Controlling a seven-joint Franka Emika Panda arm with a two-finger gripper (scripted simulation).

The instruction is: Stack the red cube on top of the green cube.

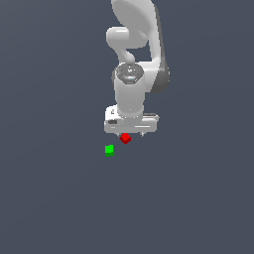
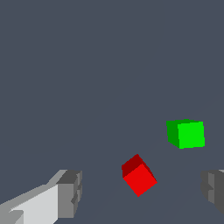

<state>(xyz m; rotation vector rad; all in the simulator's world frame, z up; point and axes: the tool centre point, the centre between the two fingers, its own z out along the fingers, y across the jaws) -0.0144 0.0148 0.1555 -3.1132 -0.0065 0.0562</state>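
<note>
**Ana:** Gripper (image 2: 141, 192) first: how does it stand?

**Ben:** Spread wide. In the wrist view the two gray fingertips (image 2: 70, 193) sit far apart at either side of the frame, and nothing is clamped between them.

**Ana:** And the red cube (image 2: 139, 176)?

**Ben:** It lies on the dark floor (image 2: 87, 65) in the gap between the fingers, turned so one corner points toward the camera. Neither finger touches it. In the exterior view the red cube (image 1: 125, 138) shows just under the white hand of the arm (image 1: 131, 89), which hangs straight down over it.

**Ana:** Where is the green cube (image 2: 186, 134)?

**Ben:** Near the red one but apart from it, resting on the floor on its own. In the exterior view the green cube (image 1: 109, 150) sits a little toward that view's left of the red cube and lower in the frame, outside the gripper (image 1: 130, 135).
</note>
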